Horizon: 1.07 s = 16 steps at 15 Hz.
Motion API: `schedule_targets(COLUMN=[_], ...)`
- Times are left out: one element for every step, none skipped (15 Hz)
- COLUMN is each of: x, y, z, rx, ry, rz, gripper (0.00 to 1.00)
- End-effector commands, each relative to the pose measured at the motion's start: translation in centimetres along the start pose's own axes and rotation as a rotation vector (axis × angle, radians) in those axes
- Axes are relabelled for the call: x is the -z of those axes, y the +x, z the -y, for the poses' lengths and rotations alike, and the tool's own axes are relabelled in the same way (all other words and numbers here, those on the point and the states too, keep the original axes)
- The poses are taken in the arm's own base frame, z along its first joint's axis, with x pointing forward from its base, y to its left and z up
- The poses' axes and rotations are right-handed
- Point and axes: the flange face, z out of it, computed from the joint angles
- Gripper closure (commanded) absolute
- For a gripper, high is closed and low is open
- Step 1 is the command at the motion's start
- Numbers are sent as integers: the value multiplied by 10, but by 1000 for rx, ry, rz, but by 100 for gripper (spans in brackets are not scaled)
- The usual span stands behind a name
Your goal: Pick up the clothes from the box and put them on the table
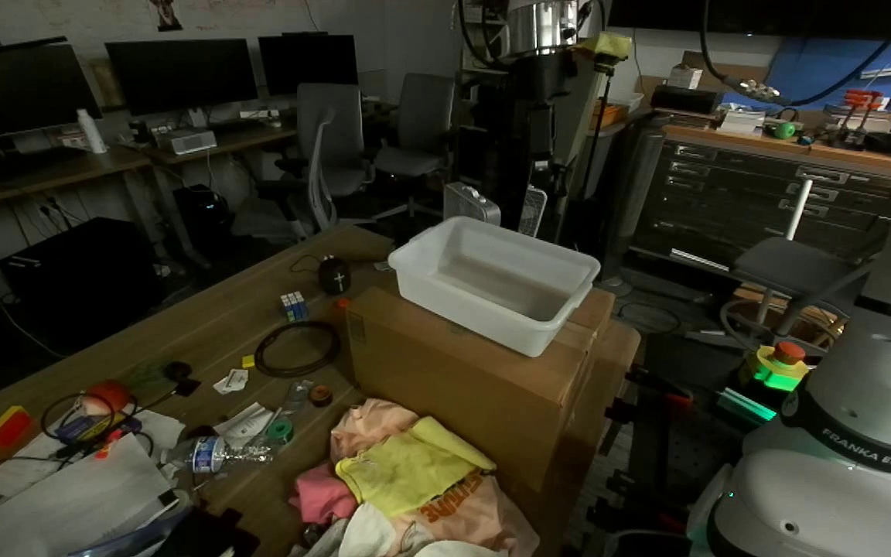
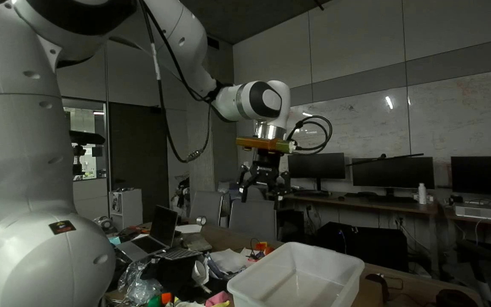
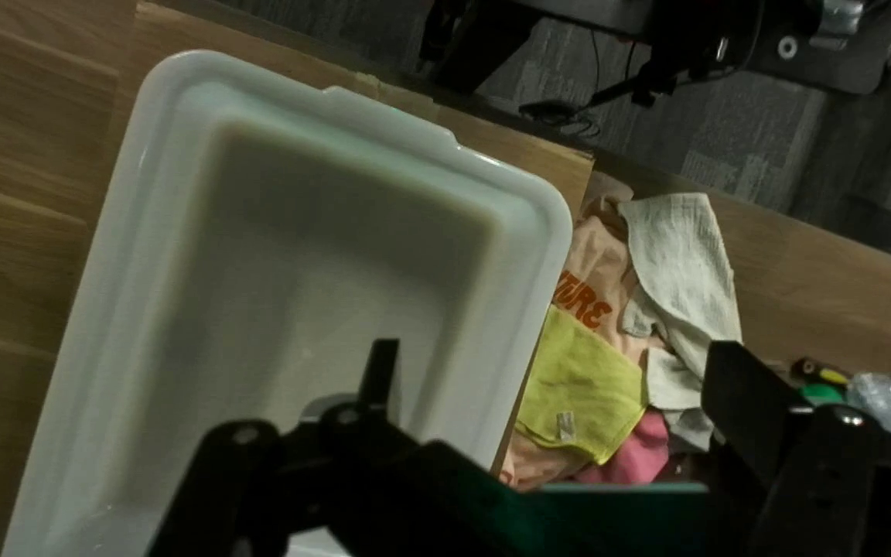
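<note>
Nearest in the wrist view, the tool (image 3: 554,352) hangs with its fingers (image 3: 380,379) spread, gripping nothing, well above the white bin (image 1: 469,311). No clothing shows inside that bin, which rests on a cardboard box (image 1: 461,387). Lower, just beside the cardboard box, the clothes (image 1: 414,472) lie heaped on the surface (image 1: 213,340). If the bin is the box meant, the placing step is already done; the next move probably calls for backing away or stopping.

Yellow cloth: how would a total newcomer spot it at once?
Start at the white tub on the cardboard box. Beside the box is a heap of clothes. The yellow cloth lies over a peach garment; its colour sets it apart from peach, pink and white neighbours.
</note>
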Motion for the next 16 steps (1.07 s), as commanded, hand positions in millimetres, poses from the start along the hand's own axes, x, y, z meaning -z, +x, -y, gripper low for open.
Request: schedule_targets(x=[-2,-3,-4,-6,-9,-11,-15,-18,-21,-25,-27,-31,-31,-34,-35,-35], y=[-19,-21,-23,-25,-27,-29,-30,-32,-34,-36,-38,-40,-28,-30,-32,-33], z=[-5,-7,-9,-10,-10,-10,-10,-9,-8,-7,-6,-6,-9,-9,-8,-7], rx=[-123,-147,-170,-192,-214,-227,-235,-233,-237,-224,-220,-215,-217,-218,-218,-218], ry=[-5,-7,-14,-20,-29,-46,-60,-67,-71,-75,-74,-71,-75,-75,-75,-75], rz=[-150,-189,-232,-274,-316,-350,-375,-395,-414,-423,-424,-429,-380,-384,-385,-386], gripper=[0,0,0,0,0,0,0,0,0,0,0,0,0,0,0,0])
